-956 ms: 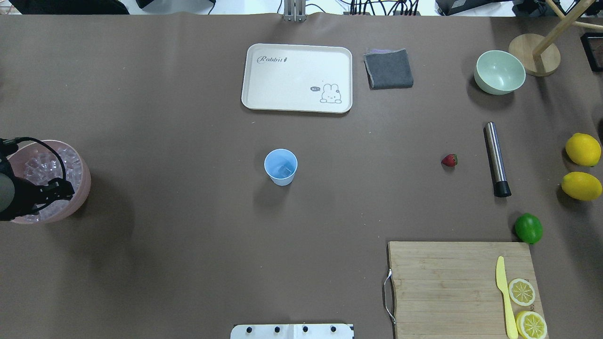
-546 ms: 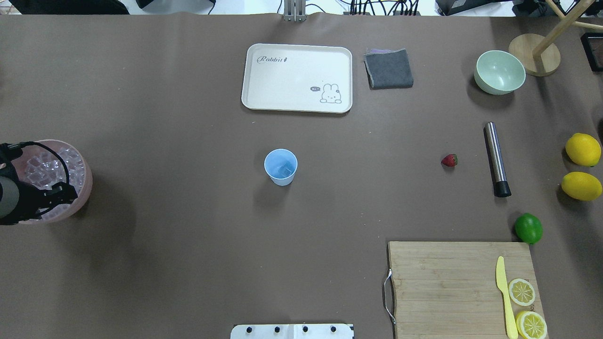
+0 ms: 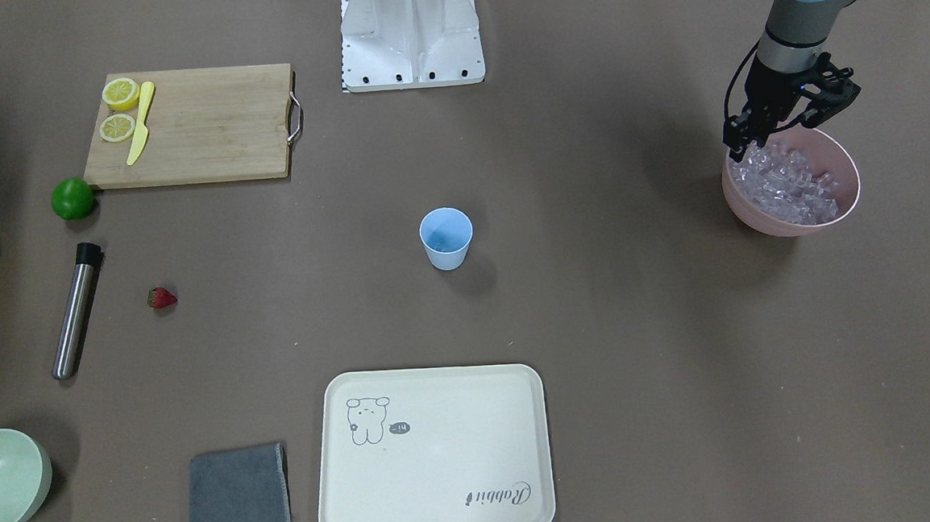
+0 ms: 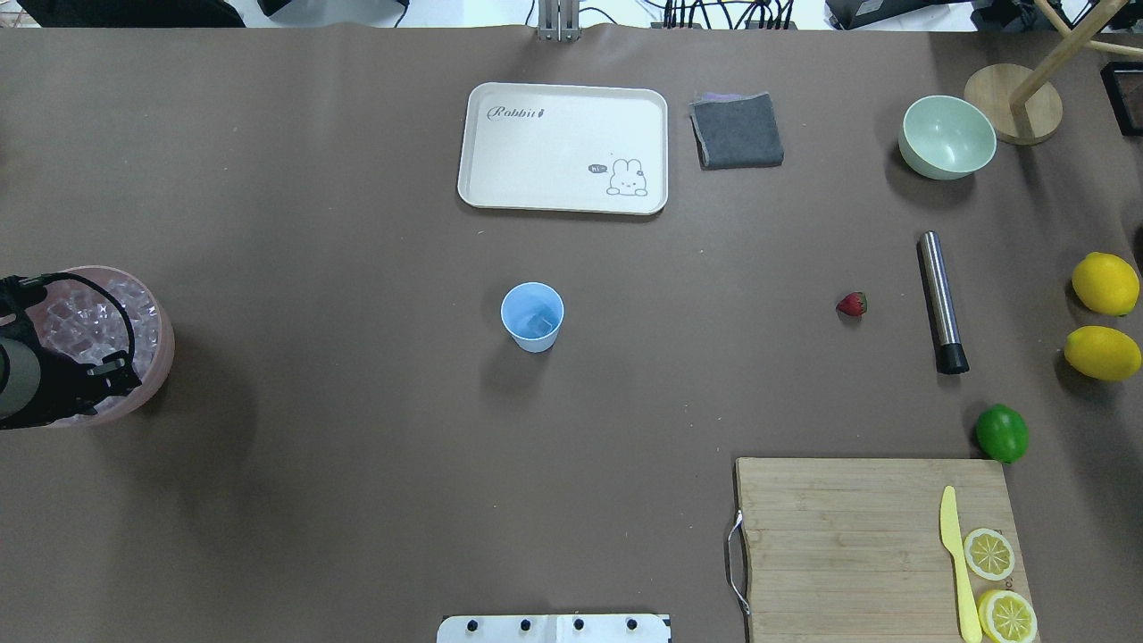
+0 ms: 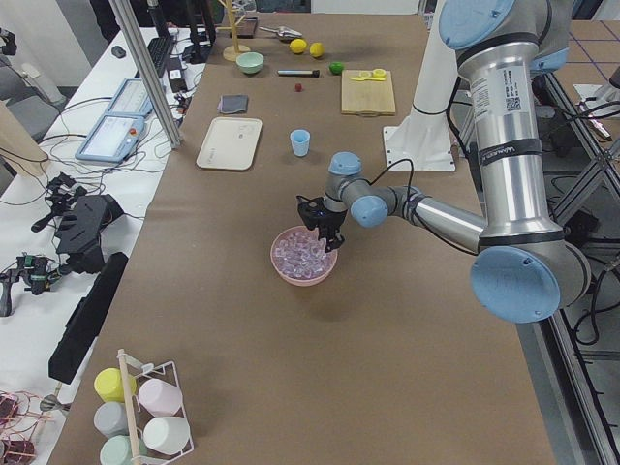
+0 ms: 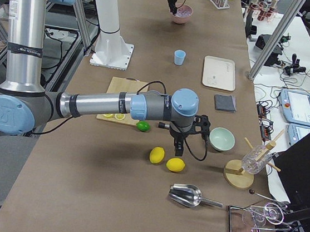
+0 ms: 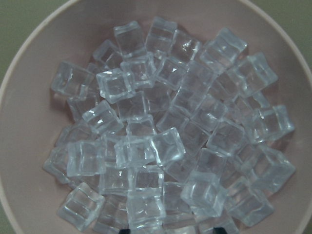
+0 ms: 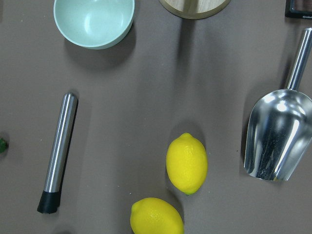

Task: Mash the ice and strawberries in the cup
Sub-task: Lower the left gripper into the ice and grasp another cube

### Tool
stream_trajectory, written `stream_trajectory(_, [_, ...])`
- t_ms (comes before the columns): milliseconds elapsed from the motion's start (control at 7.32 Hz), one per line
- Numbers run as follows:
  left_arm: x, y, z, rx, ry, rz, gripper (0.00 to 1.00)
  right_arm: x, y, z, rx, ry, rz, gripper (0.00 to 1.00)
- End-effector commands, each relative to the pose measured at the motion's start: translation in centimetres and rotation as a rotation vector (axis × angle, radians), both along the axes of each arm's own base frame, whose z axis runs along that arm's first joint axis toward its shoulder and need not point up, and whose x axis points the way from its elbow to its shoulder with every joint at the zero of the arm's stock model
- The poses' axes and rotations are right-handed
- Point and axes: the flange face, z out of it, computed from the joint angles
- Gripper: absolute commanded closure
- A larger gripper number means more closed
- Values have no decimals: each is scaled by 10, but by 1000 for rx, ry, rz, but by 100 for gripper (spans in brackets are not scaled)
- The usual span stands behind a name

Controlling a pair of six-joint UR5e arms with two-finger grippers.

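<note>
1. Step in hand, by judgement: fetching ice (image 7: 161, 146) with the left gripper (image 3: 776, 133). Hangs just above the heap in the pink bowl (image 3: 786, 225), toward the bowl's 11 o'clock edge in the front view.
2. Looks about half open there and holds nothing. Not fully sure, being small in that view.
3. From overhead, taking the cup (image 4: 533, 344) as clock centre: pink bowl far out at 9 o'clock, strawberry (image 4: 852, 304) well apart at 3 o'clock on the worktop (image 4: 357, 268), steel rod (image 4: 939, 299) near the strawberry, also toward 3 o'clock.
4. In the bottom of the cup, something pale and glassy, perhaps one cube. No strawberry inside yet.
5. Right gripper (image 6: 178, 148) above two lemons (image 6: 157, 155), far from the cup. It is wide open.
6. Next, probably: lower straight into the heap, close on one single cube, lift, and carry toward 3 o'clock until over the cup. Calls for a centred, gentle squeeze, with slippery cubes likely to slide out sideways.
</note>
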Motion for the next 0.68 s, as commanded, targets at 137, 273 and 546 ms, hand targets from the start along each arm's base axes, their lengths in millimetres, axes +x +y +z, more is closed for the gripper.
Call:
stream_trajectory(137, [-13,-6,1,7,-8,-27,88,0,0,-2,1,0,2,0])
stream_trajectory(273, [-20,-12,1,8,-7,-45,92,0,0,-3,3,0,2,0])
stream_trajectory(546, [-41,-25,-1,32,-11,-63,100,0,-1,-2,0,0,3,0])
